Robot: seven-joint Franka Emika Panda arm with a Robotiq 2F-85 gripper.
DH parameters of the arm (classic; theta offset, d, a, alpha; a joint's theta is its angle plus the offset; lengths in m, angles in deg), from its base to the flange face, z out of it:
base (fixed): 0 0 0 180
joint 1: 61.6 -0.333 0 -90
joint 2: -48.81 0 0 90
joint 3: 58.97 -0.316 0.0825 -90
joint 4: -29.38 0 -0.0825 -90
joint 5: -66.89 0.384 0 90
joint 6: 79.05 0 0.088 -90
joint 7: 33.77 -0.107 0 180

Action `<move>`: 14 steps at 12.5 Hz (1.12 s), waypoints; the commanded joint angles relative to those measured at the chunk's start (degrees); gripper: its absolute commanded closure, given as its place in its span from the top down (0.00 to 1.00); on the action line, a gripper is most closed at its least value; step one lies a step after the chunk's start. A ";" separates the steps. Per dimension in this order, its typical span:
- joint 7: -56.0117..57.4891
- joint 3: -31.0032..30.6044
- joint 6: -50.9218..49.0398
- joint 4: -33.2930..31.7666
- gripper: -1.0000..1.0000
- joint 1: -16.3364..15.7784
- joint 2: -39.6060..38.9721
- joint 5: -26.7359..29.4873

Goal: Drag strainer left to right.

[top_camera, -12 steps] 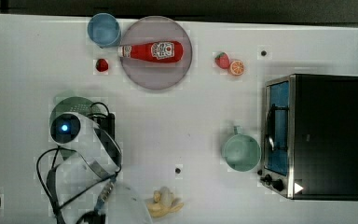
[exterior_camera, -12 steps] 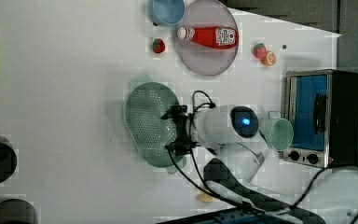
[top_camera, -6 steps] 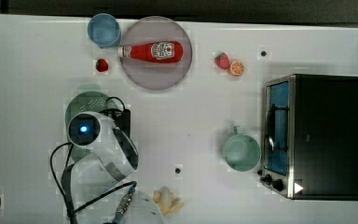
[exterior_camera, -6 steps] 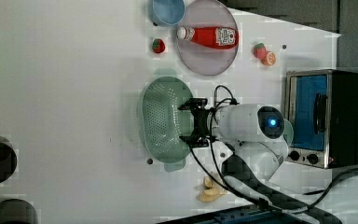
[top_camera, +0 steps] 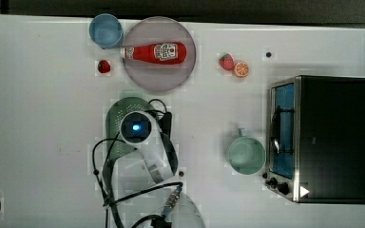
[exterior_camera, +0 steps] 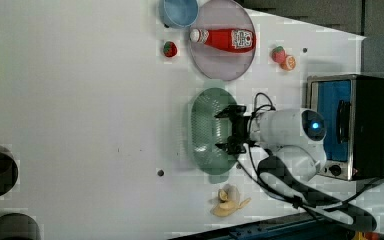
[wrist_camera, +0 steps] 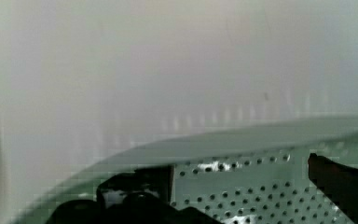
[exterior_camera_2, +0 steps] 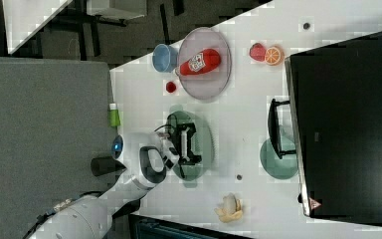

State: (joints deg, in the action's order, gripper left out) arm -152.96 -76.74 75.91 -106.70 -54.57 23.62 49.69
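With fingers spread, the gripper sits inside the strainer, mid-drag; next, push it across the tabletop toward the mug.

Pale green oblong perforated strainer lying flat, open side up, on white table, just below grey plate in left view.

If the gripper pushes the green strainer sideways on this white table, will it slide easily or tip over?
The strainer looks like thin perforated plastic, so probably light and easy to slide on the smooth table. It is low, wide and oblong, so tipping seems unlikely. The open gripper sits inside near one side, so the strainer may turn a little.
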 commanded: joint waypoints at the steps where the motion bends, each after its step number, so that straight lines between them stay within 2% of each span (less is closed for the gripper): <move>1: 8.56 3.43 0.26 -0.49 1.00 1.21 1.71 -0.46; 8: 19.52 13.09 1.65 -0.84 1.00 1.69 2.27 -0.46; 14: 23.05 19.42 2.61 -0.87 1.00 1.91 2.27 -0.47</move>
State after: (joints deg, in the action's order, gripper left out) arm -133.57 -57.57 78.93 -107.03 -52.86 25.11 48.71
